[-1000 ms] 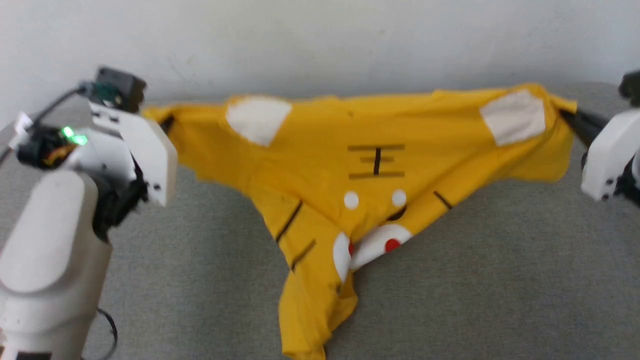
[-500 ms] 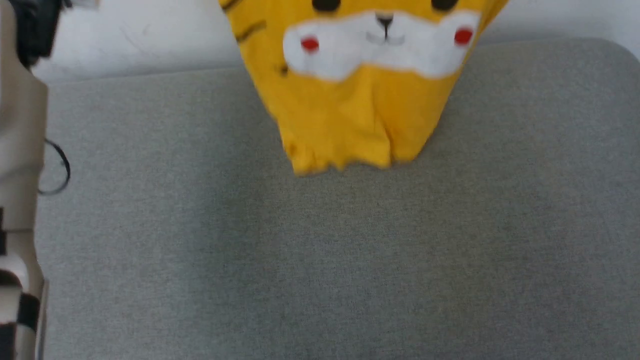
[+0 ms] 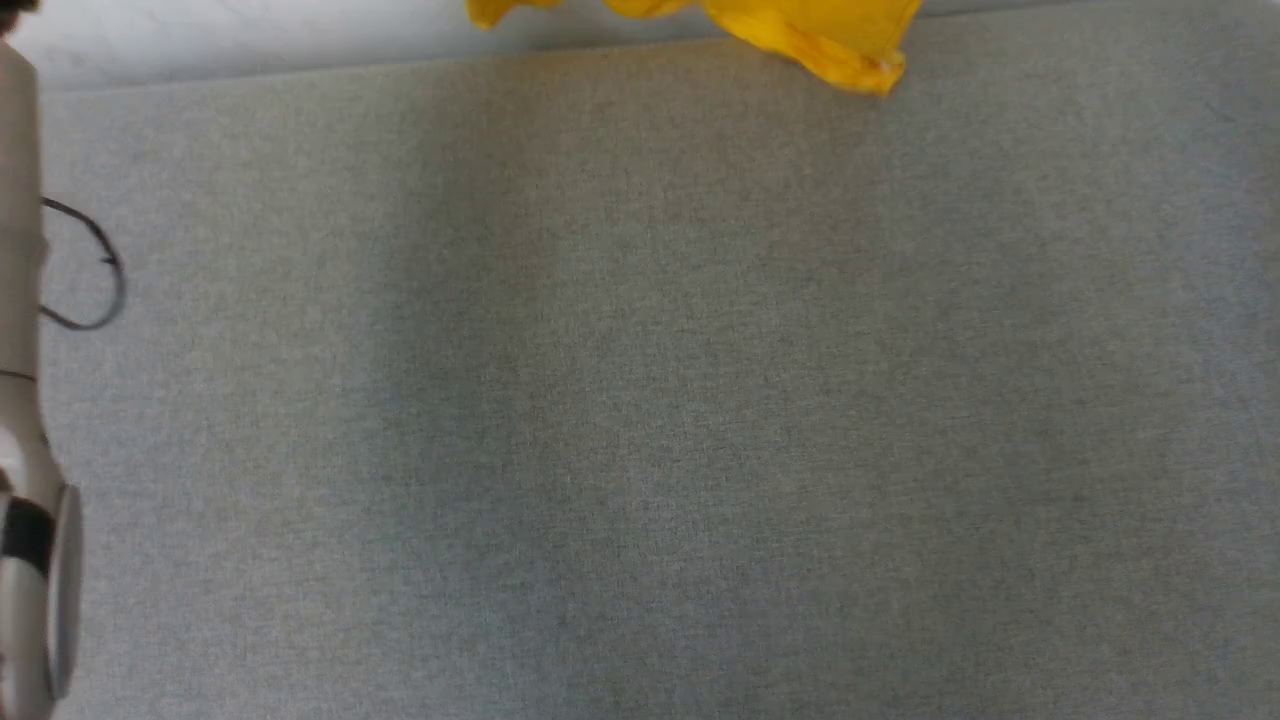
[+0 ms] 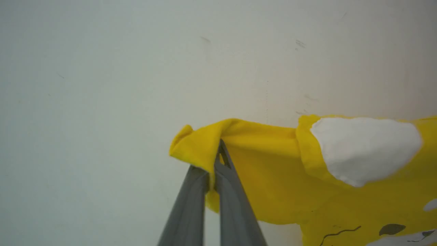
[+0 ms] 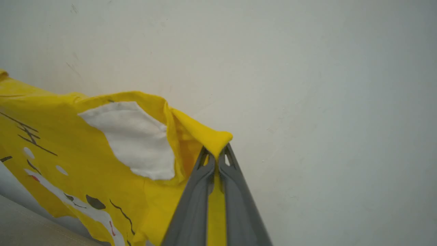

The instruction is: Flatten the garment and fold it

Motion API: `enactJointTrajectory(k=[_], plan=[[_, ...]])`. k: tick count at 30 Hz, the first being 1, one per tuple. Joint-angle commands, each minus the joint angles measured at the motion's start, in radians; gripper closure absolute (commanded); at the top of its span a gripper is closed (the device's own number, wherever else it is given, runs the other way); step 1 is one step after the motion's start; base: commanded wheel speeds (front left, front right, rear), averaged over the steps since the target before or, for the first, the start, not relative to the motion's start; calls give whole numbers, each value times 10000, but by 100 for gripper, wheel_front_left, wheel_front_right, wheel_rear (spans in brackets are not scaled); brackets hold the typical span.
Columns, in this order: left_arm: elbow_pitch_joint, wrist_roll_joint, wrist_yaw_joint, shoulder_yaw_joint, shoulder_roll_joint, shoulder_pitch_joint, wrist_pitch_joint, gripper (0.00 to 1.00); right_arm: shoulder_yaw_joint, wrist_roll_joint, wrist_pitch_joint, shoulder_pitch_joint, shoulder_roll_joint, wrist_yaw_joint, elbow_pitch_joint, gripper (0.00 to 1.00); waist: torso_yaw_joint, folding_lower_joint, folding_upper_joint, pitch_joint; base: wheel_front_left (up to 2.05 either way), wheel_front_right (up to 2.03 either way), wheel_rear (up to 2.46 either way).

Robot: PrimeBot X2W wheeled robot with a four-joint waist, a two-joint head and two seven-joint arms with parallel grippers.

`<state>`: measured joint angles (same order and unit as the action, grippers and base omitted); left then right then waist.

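The yellow T-shirt (image 3: 812,32) is held up in front of the pale wall (image 4: 102,68), at the far side of the grey cloth-covered surface (image 3: 640,420). From the head camera its loose lower edge hangs at the far end of that surface, a little right of the middle; whether the hem touches the surface cannot be told.

The left gripper (image 4: 211,160) has its two dark fingers pressed together on one bunched corner of the shirt, with the yellow cloth folded over the tips. Just beside that corner lies a white patch (image 4: 362,147), and lower down part of the print shows: thin black lines and a dark oval.

The right gripper (image 5: 216,153) pinches the other corner the same way, a strip of yellow cloth running down between its closed fingers. Near it is a second white patch (image 5: 133,140), and beyond that black lines, small white spots and a red dot.

A pale forearm (image 3: 20,300) stands along the left edge of the head view, with a black cable loop (image 3: 118,285) beside it
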<state>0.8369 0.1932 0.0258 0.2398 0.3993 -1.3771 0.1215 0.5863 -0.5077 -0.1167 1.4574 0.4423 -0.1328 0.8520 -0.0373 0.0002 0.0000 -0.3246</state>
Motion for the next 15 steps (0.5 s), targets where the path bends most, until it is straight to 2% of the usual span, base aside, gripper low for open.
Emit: enactJointTrajectory(k=[1, 9, 12, 15], plan=[[199, 144, 37, -66, -114, 183, 126, 100, 203, -206, -70, -98, -142, 21, 156, 100, 78, -2, 0, -331, 0, 0, 0], [1277, 968, 116, -489, -729, 1449, 1025, 100, 1428, -1566, -515, -1242, -622, 21, 658, 100, 212, -2, 0, -515, 0, 0, 0], [1278, 1163, 153, -580, -939, 2337, 1255, 100, 1804, -2097, -765, -1986, -474, 21, 457, 100, 357, -2, 0, -209, 0, 0, 0], [901, 1257, -50, -706, -1070, 3638, 1367, 100, 2130, -2461, -1027, -2981, -119, 21, -45, 100, 490, -2, 0, 265, 0, 0, 0]])
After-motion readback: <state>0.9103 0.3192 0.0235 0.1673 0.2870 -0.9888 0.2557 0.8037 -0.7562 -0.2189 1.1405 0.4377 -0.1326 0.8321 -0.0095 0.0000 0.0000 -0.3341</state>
